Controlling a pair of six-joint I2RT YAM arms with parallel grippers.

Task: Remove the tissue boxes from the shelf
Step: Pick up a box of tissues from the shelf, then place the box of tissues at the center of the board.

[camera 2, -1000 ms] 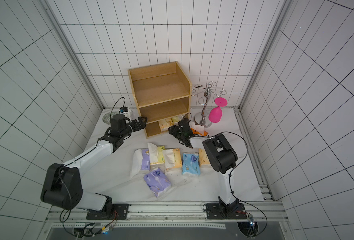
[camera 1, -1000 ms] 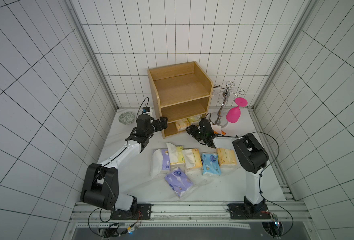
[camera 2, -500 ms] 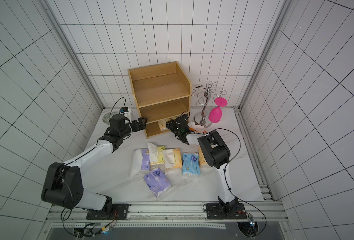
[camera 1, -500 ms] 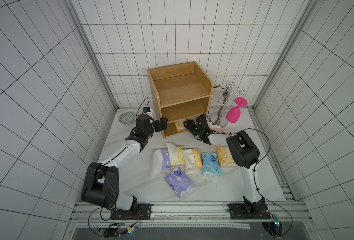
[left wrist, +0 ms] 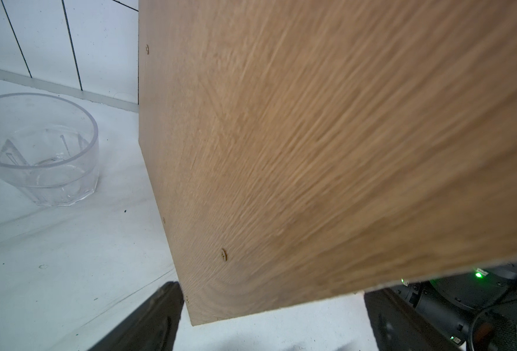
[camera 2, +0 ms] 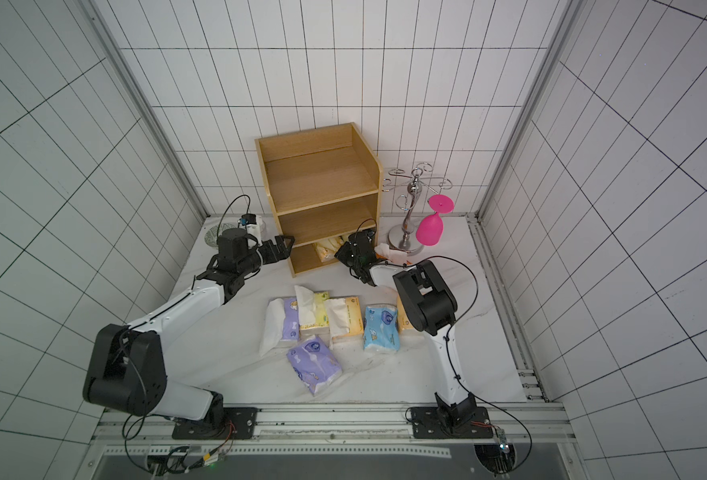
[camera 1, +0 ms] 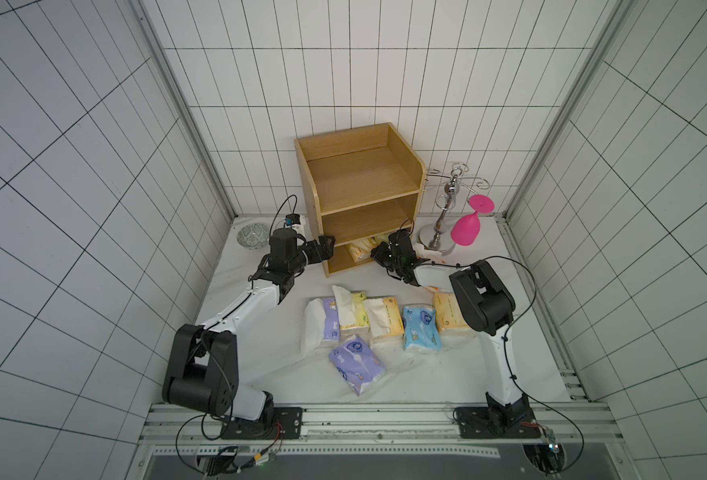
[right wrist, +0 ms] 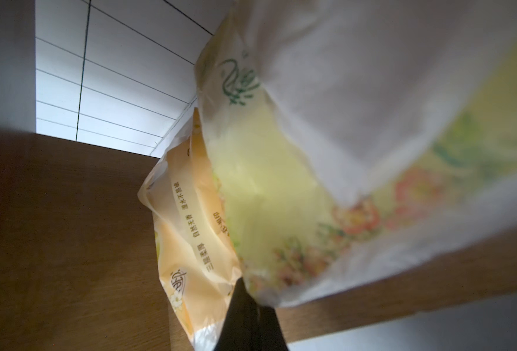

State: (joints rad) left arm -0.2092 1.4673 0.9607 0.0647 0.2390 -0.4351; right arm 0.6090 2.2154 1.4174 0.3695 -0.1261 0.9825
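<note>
- Right claw point(right wrist: 248, 310) is pinched on the yellow pack point(right wrist: 275, 188) in the bottom tier of the shelf point(camera 1: 360, 178).
- Left claw point(camera 1: 327, 246) is spread beside the shelf.
- A straight pull-out is called for next.

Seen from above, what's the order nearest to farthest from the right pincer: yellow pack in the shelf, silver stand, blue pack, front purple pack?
From the right pincer:
1. Yellow pack, in the bottom shelf, at its tips.
2. Silver stand, just beside the shelf.
3. Blue pack, in the row on the table.
4. Front purple pack, alone before the row.
</note>
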